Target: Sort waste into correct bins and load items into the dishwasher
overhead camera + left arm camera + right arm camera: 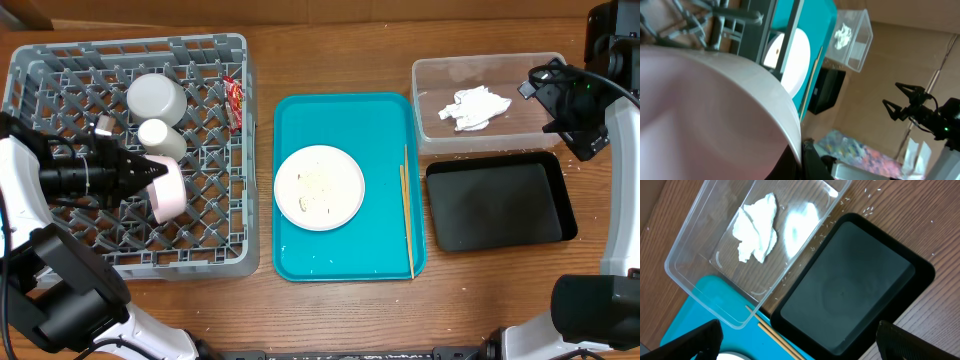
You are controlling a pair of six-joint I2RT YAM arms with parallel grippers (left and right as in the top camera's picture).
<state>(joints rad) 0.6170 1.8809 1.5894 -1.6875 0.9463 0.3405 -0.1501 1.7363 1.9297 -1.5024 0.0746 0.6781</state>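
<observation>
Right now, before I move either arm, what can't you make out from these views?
Left claw: overhead, its tips lie over the pale pink dish; left wrist, that dish fills the frame, blurred.
Right claw: right wrist, fingers cut off by the bottom edge; overhead, its body hides their tips.
Red sauce packet: overhead, too small to tell whether it lies in the rack or on its wall.
Scraps on the plate: overhead, too small to identify.

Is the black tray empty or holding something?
Empty. The black tray shows a bare glossy floor; the napkin lies in the clear tub.
</observation>
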